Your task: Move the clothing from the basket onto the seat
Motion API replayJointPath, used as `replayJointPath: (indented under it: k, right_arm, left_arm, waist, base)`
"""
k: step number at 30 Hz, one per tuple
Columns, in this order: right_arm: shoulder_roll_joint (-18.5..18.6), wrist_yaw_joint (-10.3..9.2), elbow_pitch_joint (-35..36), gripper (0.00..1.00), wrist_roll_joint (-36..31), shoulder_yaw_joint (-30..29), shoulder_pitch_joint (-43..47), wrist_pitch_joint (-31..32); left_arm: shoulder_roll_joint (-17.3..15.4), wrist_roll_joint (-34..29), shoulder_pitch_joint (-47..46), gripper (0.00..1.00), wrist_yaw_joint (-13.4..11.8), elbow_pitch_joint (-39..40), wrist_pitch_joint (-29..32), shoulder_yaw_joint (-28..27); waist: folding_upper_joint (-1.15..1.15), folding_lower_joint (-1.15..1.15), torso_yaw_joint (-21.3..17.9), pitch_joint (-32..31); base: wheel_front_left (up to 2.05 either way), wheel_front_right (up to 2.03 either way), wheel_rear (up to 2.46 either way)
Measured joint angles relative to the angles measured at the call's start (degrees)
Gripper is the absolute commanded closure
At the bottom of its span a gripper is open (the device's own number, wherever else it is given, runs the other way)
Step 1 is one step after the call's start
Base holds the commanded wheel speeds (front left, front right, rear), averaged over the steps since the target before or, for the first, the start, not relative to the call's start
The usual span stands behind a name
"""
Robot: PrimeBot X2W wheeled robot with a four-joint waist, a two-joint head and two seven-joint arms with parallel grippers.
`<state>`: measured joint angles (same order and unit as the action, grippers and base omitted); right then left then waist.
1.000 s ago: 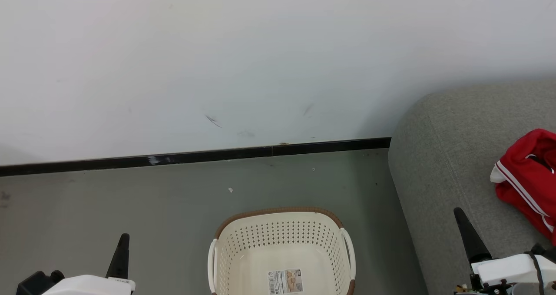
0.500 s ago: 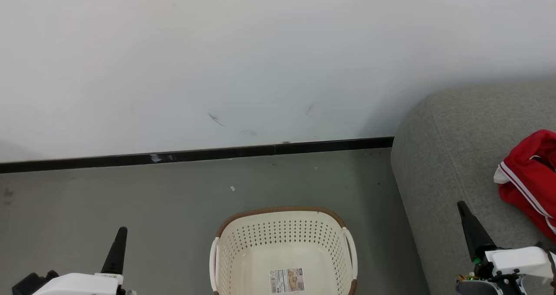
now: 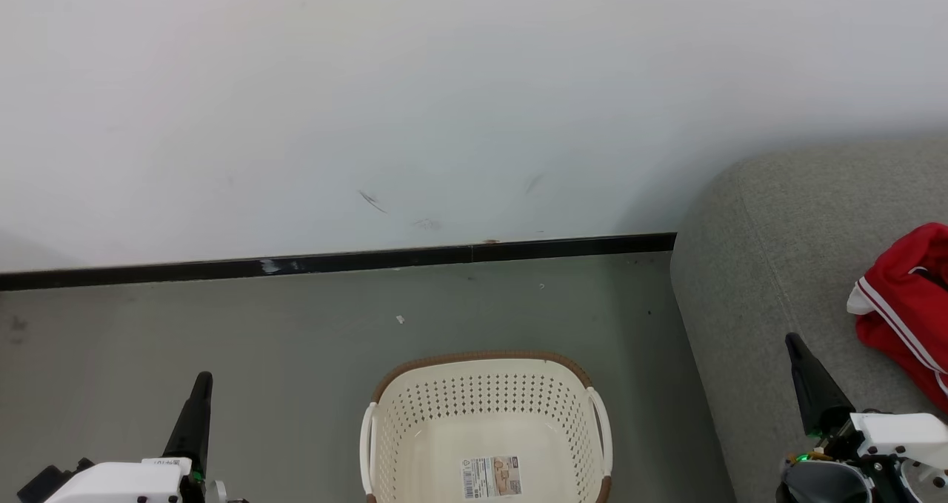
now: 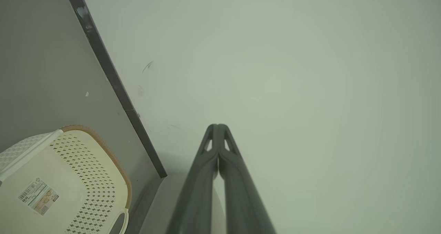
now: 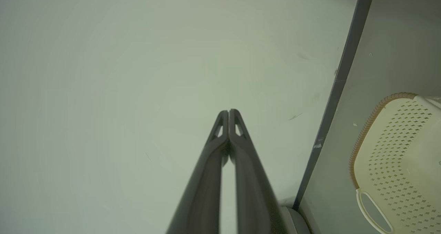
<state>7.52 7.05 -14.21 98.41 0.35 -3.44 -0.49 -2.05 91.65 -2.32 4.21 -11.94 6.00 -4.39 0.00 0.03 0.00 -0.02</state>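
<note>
The cream basket point(image 3: 485, 414) with its brown rim stands on the floor at the bottom centre, holding nothing but a label sticker point(image 3: 491, 476). It also shows in the left wrist view point(image 4: 86, 179) and the right wrist view point(image 5: 392, 151). Red clothing point(image 3: 905, 303) with white stripes lies on the grey seat point(image 3: 770, 266) at the right edge. My left gripper point(image 3: 201, 381) is shut at the lower left, left of the basket, its tips together point(image 4: 217, 126). My right gripper point(image 3: 794, 340) is shut over the seat's front, left of the clothing, tips together point(image 5: 228, 112).
A white wall point(image 3: 444, 103) with a black baseboard point(image 3: 333, 264) runs behind the basket. Grey floor point(image 3: 296, 340) lies between the wall and the basket. The seat's rounded corner reaches nearly to the baseboard.
The head view has shifted slightly, so everything sits a bit further right. Both grippers have risen a little in the view and stay shut. The clothing lies as before.
</note>
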Motion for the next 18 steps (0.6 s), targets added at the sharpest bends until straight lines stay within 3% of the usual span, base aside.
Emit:
replayJointPath:
  k: [18]
  right_arm:
    - [0.1,0.01,-0.6,1.0,0.1,0.0,-0.4,0.0]
  left_arm:
    - [0.1,0.1,-0.8,1.0,0.1,-0.3,0.0,-0.1]
  waist:
    - [0.0,0.0,0.0,0.0]
  base:
    - [0.0,0.0,0.0]
